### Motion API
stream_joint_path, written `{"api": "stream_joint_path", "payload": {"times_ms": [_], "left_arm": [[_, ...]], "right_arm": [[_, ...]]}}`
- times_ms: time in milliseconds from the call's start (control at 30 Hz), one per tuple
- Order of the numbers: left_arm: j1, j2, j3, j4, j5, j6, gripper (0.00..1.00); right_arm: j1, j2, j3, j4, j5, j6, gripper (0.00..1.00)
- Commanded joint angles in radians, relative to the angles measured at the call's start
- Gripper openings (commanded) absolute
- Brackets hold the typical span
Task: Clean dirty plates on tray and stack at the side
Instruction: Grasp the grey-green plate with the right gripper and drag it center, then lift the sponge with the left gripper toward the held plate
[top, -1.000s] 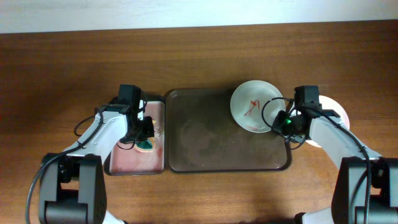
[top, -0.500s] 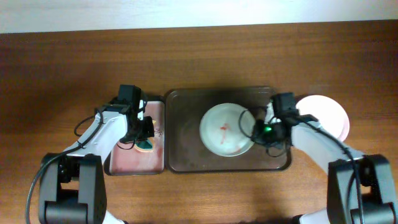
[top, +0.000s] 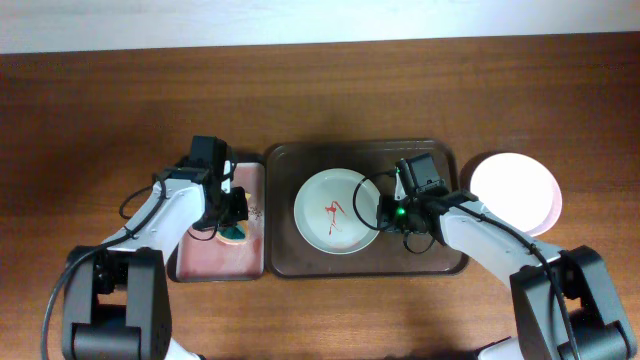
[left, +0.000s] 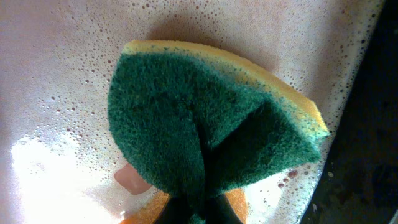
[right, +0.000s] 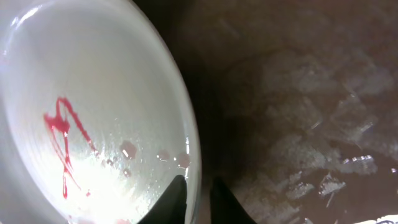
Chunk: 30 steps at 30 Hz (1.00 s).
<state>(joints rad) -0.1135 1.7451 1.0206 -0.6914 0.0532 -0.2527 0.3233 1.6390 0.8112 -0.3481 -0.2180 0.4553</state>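
A white plate (top: 337, 211) smeared with red sauce lies on the dark brown tray (top: 430, 262), left of centre. My right gripper (top: 384, 211) is closing on the plate's right rim; the right wrist view shows the rim (right: 194, 155) between my fingers (right: 198, 199). My left gripper (top: 232, 226) is shut on a green and yellow sponge (left: 205, 130), which rests in the soapy pink tray (top: 200, 262). A clean white plate (top: 518, 190) sits on the table right of the brown tray.
The pink tray holds foamy water (left: 56, 74). The brown tray's floor is wet and blotchy (right: 311, 112). Bare wooden table (top: 320, 90) surrounds both trays.
My right gripper has dragged the dirty plate from the brown tray's back right corner leftward to its middle left. The left arm and sponge have not moved.
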Motion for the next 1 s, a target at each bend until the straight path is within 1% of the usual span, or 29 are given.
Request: {"api": "stream_joint_path", "payload": {"times_ms": [0,100,133,233,300,333,467,600,667,733,767,867,967], "left_arm": [[0.005,-0.058,0.041,0.003,0.007,0.016,0.0],[0.005,-0.08,0.055,0.01,0.003,0.015,0.0],[0.005,-0.075,0.053,0.001,0.004,0.014,0.0],[0.005,-0.074,0.028,-0.006,0.003,0.007,0.0],[0.005,-0.074,0.0,-0.008,0.004,0.003,0.0],[0.005,-0.074,-0.013,-0.008,0.004,0.003,0.0],[0.005,-0.076,-0.012,0.022,0.003,0.004,0.0],[0.005,-0.112,0.082,0.047,0.003,0.004,0.0],[0.005,-0.166,0.125,0.047,0.004,0.004,0.0],[0.005,-0.213,0.129,0.055,0.003,0.005,0.0],[0.005,-0.235,0.129,0.06,-0.011,0.005,0.0],[0.005,-0.304,0.129,0.078,-0.125,0.022,0.0],[0.005,-0.349,0.129,0.105,-0.183,0.024,0.0]], "right_arm": [[0.005,-0.009,-0.003,0.006,0.021,-0.002,0.24],[0.005,-0.008,-0.003,0.02,0.021,-0.002,0.24],[0.005,-0.001,-0.003,0.024,0.021,-0.002,0.2],[0.005,0.038,-0.003,0.025,0.02,-0.002,0.18],[0.005,0.067,-0.003,0.024,0.019,-0.002,0.08],[0.005,0.069,-0.003,0.025,0.02,-0.002,0.06],[0.005,0.069,-0.003,0.031,0.02,-0.002,0.06],[0.005,0.069,-0.003,0.032,0.02,-0.004,0.04],[0.005,0.068,0.0,0.043,0.016,-0.051,0.04],[0.004,0.068,0.009,0.054,0.018,-0.084,0.04],[0.003,0.068,0.013,0.056,0.024,-0.085,0.04],[0.003,0.068,0.019,0.062,0.044,-0.084,0.04],[0.003,0.068,0.018,0.062,0.069,-0.085,0.04]]}}
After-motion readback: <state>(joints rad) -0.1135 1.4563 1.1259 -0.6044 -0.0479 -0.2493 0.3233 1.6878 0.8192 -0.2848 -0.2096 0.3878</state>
